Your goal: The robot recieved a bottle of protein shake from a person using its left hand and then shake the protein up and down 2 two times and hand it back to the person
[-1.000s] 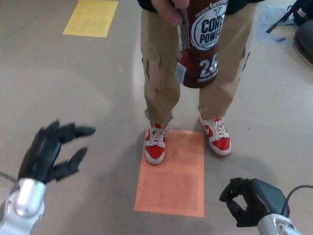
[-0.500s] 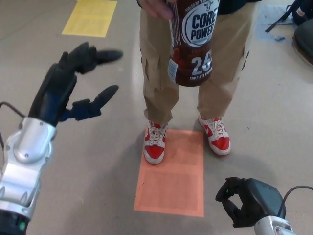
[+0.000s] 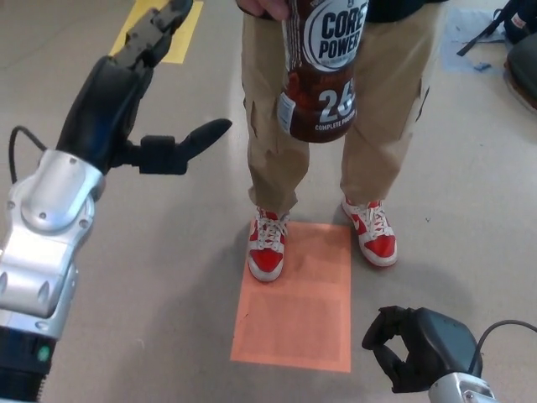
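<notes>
Fingers [image 3: 155,34] of the left hand [image 3: 126,92] spread, released, thumb jutting toward the bottle [image 3: 323,71], apart from it. Bottle hangs upright in the person's hand [image 3: 268,8], before the tan trousers [image 3: 277,126]. Right hand [image 3: 411,348] low, fingers curled, grasping nothing.

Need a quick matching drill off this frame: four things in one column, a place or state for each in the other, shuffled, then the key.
Things:
1. left hand
2. right hand
3. protein shake bottle
4. orange floor mat

Place or state:
A. low at the bottom right, fingers curled, holding nothing
B. on the floor, under the toe of one red and white shoe
C. raised, open, thumb and fingers spread, not yet touching anything
D. held from the top by the person's hand, in front of tan trousers

Pairs: 1-C, 2-A, 3-D, 4-B
</notes>
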Tool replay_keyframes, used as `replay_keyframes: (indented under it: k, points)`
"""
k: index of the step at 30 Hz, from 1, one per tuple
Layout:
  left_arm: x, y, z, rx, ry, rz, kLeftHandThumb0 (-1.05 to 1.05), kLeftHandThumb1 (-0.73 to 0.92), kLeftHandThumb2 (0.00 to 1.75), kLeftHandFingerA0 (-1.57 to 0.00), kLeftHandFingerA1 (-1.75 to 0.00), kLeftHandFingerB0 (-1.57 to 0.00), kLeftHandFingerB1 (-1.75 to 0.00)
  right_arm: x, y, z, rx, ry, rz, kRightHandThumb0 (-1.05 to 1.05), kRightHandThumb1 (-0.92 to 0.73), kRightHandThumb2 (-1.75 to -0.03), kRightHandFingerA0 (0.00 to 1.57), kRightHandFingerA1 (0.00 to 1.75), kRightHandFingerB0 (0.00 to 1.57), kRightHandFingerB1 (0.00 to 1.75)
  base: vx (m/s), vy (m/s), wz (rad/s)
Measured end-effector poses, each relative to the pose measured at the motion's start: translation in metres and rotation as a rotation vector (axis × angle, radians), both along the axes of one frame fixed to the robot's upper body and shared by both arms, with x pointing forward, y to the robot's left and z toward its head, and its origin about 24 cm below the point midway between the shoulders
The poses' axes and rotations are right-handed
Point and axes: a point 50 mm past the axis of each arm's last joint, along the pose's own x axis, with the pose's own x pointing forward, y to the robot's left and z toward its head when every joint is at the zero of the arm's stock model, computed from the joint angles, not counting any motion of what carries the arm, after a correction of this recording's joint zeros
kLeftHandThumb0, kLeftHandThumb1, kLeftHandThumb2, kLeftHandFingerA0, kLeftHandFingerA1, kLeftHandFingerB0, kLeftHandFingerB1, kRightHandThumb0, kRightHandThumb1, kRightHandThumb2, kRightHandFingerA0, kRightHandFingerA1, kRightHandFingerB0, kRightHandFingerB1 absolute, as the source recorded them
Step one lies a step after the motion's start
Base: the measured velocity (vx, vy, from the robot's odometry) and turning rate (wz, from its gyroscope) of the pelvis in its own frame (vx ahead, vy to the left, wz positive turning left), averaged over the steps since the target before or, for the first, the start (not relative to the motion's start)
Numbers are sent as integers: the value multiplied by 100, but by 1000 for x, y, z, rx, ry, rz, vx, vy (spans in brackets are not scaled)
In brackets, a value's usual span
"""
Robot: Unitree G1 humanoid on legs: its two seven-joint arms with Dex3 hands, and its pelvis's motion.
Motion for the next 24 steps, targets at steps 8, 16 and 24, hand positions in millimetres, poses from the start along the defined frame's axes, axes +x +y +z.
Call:
replay_keyframes:
  k: [8, 16, 24]
  points:
    - [6, -8, 9, -44, 79, -49, -77, 44, 79, 0, -20, 0, 0, 0, 1, 0, -3, 1, 6, -47, -52, -115, 105, 102, 88, 88, 0, 0, 0]
    - [12, -21, 12, -86, 176, -113, -86, 52, 86, 0, -11, 0, 0, 0, 1, 0, -3, 1, 8, -49, -54, -112, 103, 101, 86, 84, 0, 0, 0]
    - [16, -38, 14, -117, 276, -187, -83, 49, 85, 0, -12, 0, 0, -1, 2, 0, 0, 0, 12, -47, -53, -113, 105, 103, 87, 84, 0, 0, 0]
